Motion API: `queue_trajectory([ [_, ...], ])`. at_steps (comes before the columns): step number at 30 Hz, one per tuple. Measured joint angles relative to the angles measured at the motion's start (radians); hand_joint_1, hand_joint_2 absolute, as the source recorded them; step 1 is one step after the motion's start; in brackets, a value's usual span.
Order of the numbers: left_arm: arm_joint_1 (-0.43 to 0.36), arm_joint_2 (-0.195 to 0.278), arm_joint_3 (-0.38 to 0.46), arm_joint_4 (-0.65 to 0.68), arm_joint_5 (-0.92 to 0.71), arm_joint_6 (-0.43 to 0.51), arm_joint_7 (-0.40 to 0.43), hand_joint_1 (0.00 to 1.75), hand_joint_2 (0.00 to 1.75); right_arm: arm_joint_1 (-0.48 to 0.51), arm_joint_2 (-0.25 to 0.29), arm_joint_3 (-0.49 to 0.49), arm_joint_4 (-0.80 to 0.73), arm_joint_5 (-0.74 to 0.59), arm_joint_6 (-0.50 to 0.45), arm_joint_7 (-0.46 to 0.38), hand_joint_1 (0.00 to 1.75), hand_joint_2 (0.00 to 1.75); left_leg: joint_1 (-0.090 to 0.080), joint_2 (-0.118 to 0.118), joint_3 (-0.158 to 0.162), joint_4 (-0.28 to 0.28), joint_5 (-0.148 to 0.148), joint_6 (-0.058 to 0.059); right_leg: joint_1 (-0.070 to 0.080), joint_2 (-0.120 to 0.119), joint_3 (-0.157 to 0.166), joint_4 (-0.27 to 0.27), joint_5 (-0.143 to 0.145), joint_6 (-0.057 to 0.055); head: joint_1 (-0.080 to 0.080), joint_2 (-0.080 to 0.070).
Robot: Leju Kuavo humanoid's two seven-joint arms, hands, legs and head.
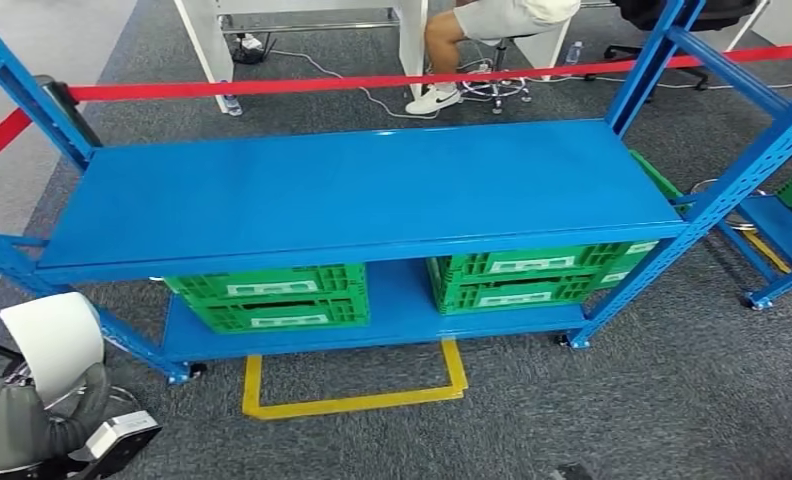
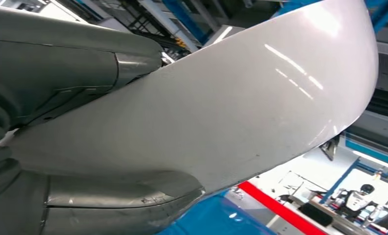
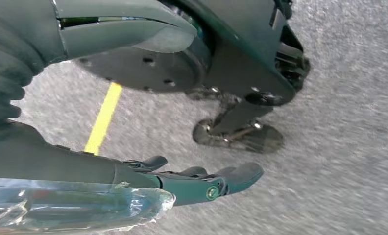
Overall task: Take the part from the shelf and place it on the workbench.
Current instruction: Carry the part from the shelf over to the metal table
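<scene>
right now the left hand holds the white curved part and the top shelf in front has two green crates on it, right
Not quite. The left hand does hold the white curved part, but the top shelf is bare. The head view shows two stacks of green crates on the lower shelf, beneath it.

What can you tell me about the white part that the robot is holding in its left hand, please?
The white part is a smooth, glossy, curved panel, plastic or painted metal by its look, with a rounded edge and light reflections across it in the left wrist view. The left robot hand grips it, grey thumb on one face and fingers under the other. It is held at the robot's lower left, in front of the blue shelf.
</scene>
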Motion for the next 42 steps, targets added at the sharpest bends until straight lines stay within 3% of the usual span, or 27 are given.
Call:
queue_trajectory([
  [3, 0.003, -0.008, 0.002, -0.001, 0.001, -0.001, -0.004, 1.75, 1.75, 0.0, 0.0, 0.001, 0.001, 0.001, 0.001, 0.0, 0.0, 1.75, -0.004, 0.002, -0.048, 0.0, 0.038, 0.013, -0.001, 0.002, -0.045, 0.171, -0.146, 0.005, 0.005, 0.0],
  [4, 0.003, -0.011, 0.003, -0.001, 0.002, -0.001, -0.006, 1.75, 1.75, -0.001, 0.0, 0.001, 0.001, 0.001, 0.001, 0.0, 0.0, 1.75, -0.007, 0.002, -0.065, 0.002, 0.052, 0.014, 0.0, 0.003, -0.049, 0.224, -0.161, 0.006, 0.005, 0.0],
  [6, 0.005, -0.015, 0.005, -0.001, 0.003, -0.001, -0.01, 1.75, 1.75, -0.001, -0.001, 0.0, 0.001, 0.001, 0.001, 0.0, 0.0, 1.75, -0.012, 0.001, -0.099, 0.005, 0.076, 0.013, 0.001, 0.003, -0.017, 0.245, -0.123, 0.002, 0.006, 0.0],
  [8, 0.006, -0.019, 0.009, -0.001, 0.003, -0.001, -0.013, 1.75, 1.75, -0.003, -0.001, 0.0, 0.001, 0.001, 0.001, -0.001, 0.0, 1.75, -0.016, 0.0, -0.127, 0.009, 0.098, 0.009, 0.004, 0.006, 0.083, 0.132, -0.074, -0.009, 0.006, 0.0],
  [10, 0.006, -0.021, 0.012, -0.002, 0.004, -0.001, -0.015, 1.75, 1.75, -0.005, -0.001, 0.0, 0.001, 0.001, 0.001, -0.004, 0.0, 1.75, -0.02, -0.001, -0.145, 0.016, 0.119, 0.001, 0.008, 0.012, 0.195, -0.03, -0.087, -0.019, 0.004, 0.0],
  [12, 0.007, -0.021, 0.015, -0.004, 0.004, -0.001, -0.015, 1.75, 1.75, -0.006, -0.001, 0.0, 0.001, 0.001, 0.001, -0.006, 0.0, 1.75, -0.021, -0.002, -0.152, 0.018, 0.14, -0.008, 0.013, 0.013, 0.232, -0.1, -0.108, -0.028, 0.004, 0.0],
  [14, 0.01, -0.022, 0.017, -0.004, 0.005, -0.001, -0.016, 1.75, 1.75, -0.004, 0.0, 0.0, 0.001, 0.001, 0.002, -0.007, 0.0, 1.75, -0.016, -0.004, -0.159, 0.024, 0.136, -0.021, 0.013, 0.007, 0.214, -0.097, -0.093, -0.044, 0.005, 0.0],
  [16, 0.013, -0.024, 0.02, -0.004, 0.007, -0.004, -0.018, 1.75, 1.75, -0.003, 0.0, 0.0, 0.002, 0.001, 0.003, -0.008, 0.0, 1.75, -0.01, -0.007, -0.177, 0.083, 0.055, -0.035, 0.01, -0.002, 0.19, -0.097, -0.069, -0.059, 0.001, 0.0],
  [18, 0.015, -0.025, 0.023, -0.004, 0.009, -0.007, -0.021, 1.75, 1.75, -0.003, -0.001, 0.0, 0.002, 0.0, 0.003, -0.009, 0.0, 1.75, -0.004, -0.007, -0.2, 0.207, -0.054, -0.047, 0.012, -0.008, 0.159, -0.094, -0.044, -0.064, -0.003, 0.0],
  [19, 0.015, -0.025, 0.024, -0.004, 0.009, -0.009, -0.024, 1.75, 1.75, -0.003, -0.001, 0.0, 0.002, 0.0, 0.003, -0.01, 0.0, 1.75, -0.002, -0.007, -0.205, 0.267, -0.079, -0.051, 0.012, -0.011, 0.143, -0.091, -0.031, -0.063, -0.003, 0.0],
  [20, 0.015, -0.026, 0.025, -0.004, 0.009, -0.011, -0.027, 1.75, 1.75, -0.003, -0.001, 0.0, 0.002, -0.001, 0.004, -0.011, 0.0, 1.75, 0.001, -0.007, -0.2, 0.305, -0.077, -0.053, 0.013, -0.014, 0.125, -0.084, -0.02, -0.062, -0.003, 0.0],
  [21, 0.014, -0.026, 0.026, -0.004, 0.009, -0.013, -0.03, 1.75, 1.75, -0.003, -0.001, 0.0, 0.002, 0.0, 0.004, -0.012, 0.0, 1.75, 0.003, -0.007, -0.18, 0.311, -0.054, -0.055, 0.012, -0.017, 0.106, -0.076, -0.01, -0.06, -0.003, 0.0],
  [23, 0.014, -0.027, 0.028, -0.004, 0.01, -0.018, -0.033, 1.75, 1.75, -0.004, 0.0, 0.0, 0.002, 0.0, 0.005, -0.013, 0.0, 1.75, 0.005, -0.003, -0.095, 0.223, -0.005, -0.053, 0.012, -0.022, 0.069, -0.056, 0.006, -0.054, -0.003, 0.0],
  [25, 0.012, -0.028, 0.03, -0.005, 0.009, -0.021, -0.034, 1.75, 1.75, -0.004, 0.0, 0.0, 0.002, 0.0, 0.005, -0.014, 0.0, 1.75, 0.002, 0.004, 0.004, 0.079, -0.014, -0.043, 0.014, -0.026, 0.043, -0.039, 0.018, -0.045, -0.003, 0.0],
  [26, 0.011, -0.028, 0.032, -0.005, 0.009, -0.022, -0.034, 1.75, 1.75, -0.004, 0.0, 0.0, 0.002, 0.0, 0.006, -0.014, 0.0, 1.75, -0.001, 0.006, 0.031, 0.031, -0.027, -0.036, 0.014, -0.028, 0.036, -0.035, 0.026, -0.039, -0.003, 0.0],
  [27, 0.011, -0.029, 0.034, -0.005, 0.009, -0.022, -0.035, 1.75, 1.75, -0.004, 0.0, 0.0, 0.002, 0.0, 0.006, -0.014, 0.0, 1.75, -0.004, 0.006, 0.04, 0.007, -0.034, -0.027, 0.014, -0.031, 0.031, -0.034, 0.034, -0.032, -0.002, 0.0],
  [29, 0.011, -0.031, 0.037, -0.005, 0.009, -0.023, -0.035, 1.75, 1.75, -0.004, -0.001, 0.0, 0.002, 0.0, 0.006, -0.014, 0.0, 1.75, -0.006, 0.005, 0.023, -0.001, -0.019, -0.008, 0.01, -0.031, 0.021, -0.033, 0.041, -0.019, -0.002, 0.0],
  [30, 0.011, -0.032, 0.038, -0.005, 0.009, -0.024, -0.035, 1.75, 1.75, -0.003, -0.001, 0.0, 0.003, 0.0, 0.005, -0.014, 0.0, 1.75, -0.005, 0.005, 0.011, -0.003, -0.006, 0.001, 0.009, -0.026, 0.012, -0.018, 0.019, -0.013, -0.001, 0.0],
  [31, 0.011, -0.034, 0.038, -0.005, 0.008, -0.025, -0.035, 1.75, 1.75, -0.003, -0.001, 0.0, 0.003, 0.0, 0.005, -0.014, 0.0, 1.75, -0.004, 0.004, -0.004, -0.005, 0.008, 0.009, 0.008, -0.018, -0.003, 0.015, -0.023, -0.009, 0.0, 0.0],
  [33, 0.011, -0.036, 0.039, -0.006, 0.006, -0.028, -0.035, 1.75, 1.75, -0.002, 0.0, 0.001, 0.003, 0.001, 0.005, -0.013, 0.0, 1.75, -0.005, 0.0, -0.038, -0.003, 0.036, 0.018, 0.006, -0.003, -0.036, 0.134, -0.131, -0.003, 0.003, 0.0],
  [34, 0.011, -0.037, 0.039, -0.006, 0.006, -0.03, -0.035, 1.75, 1.75, -0.003, 0.0, 0.001, 0.003, 0.001, 0.006, -0.013, 0.0, 1.75, -0.007, -0.003, -0.056, -0.002, 0.05, 0.019, 0.005, 0.0, -0.046, 0.197, -0.164, -0.001, 0.003, 0.0],
  [35, 0.011, -0.038, 0.039, -0.006, 0.005, -0.031, -0.035, 1.75, 1.75, -0.003, 0.0, 0.001, 0.003, 0.001, 0.005, -0.013, 0.0, 1.75, -0.008, -0.006, -0.075, -0.001, 0.064, 0.018, 0.005, 0.002, -0.044, 0.238, -0.171, 0.0, 0.003, 0.0],
  [36, 0.011, -0.04, 0.039, -0.006, 0.005, -0.032, -0.035, 1.75, 1.75, -0.003, 0.0, 0.001, 0.003, 0.001, 0.005, -0.013, 0.0, 1.75, -0.009, -0.009, -0.093, 0.001, 0.078, 0.016, 0.005, 0.003, -0.028, 0.248, -0.155, -0.001, 0.003, 0.0],
  [37, 0.011, -0.041, 0.04, -0.006, 0.004, -0.032, -0.035, 1.75, 1.75, -0.003, -0.001, 0.001, 0.003, 0.001, 0.005, -0.013, 0.0, 1.75, -0.009, -0.013, -0.111, 0.002, 0.091, 0.014, 0.005, 0.005, 0.007, 0.22, -0.125, -0.002, 0.003, 0.0],
  [39, 0.011, -0.042, 0.04, -0.006, 0.004, -0.032, -0.035, 1.75, 1.75, -0.005, -0.001, 0.001, 0.003, 0.001, 0.004, -0.014, 0.0, 1.75, -0.011, -0.021, -0.138, 0.006, 0.115, 0.006, 0.004, 0.025, 0.122, 0.082, -0.084, -0.008, 0.004, 0.0],
  [40, 0.01, -0.043, 0.04, -0.006, 0.004, -0.032, -0.035, 1.75, 1.75, -0.006, -0.001, 0.001, 0.003, 0.001, 0.004, -0.014, 0.0, 1.75, -0.013, -0.026, -0.148, 0.009, 0.127, 0.002, 0.004, 0.039, 0.181, 0.0, -0.086, -0.013, 0.003, 0.0],
  [42, 0.008, -0.043, 0.041, -0.006, 0.004, -0.032, -0.034, 1.75, 1.75, -0.007, 0.0, 0.001, 0.003, 0.001, 0.004, -0.014, 0.0, 1.75, -0.016, -0.034, -0.162, 0.01, 0.153, -0.007, 0.005, 0.056, 0.238, -0.091, -0.102, -0.02, 0.003, 0.0],
])
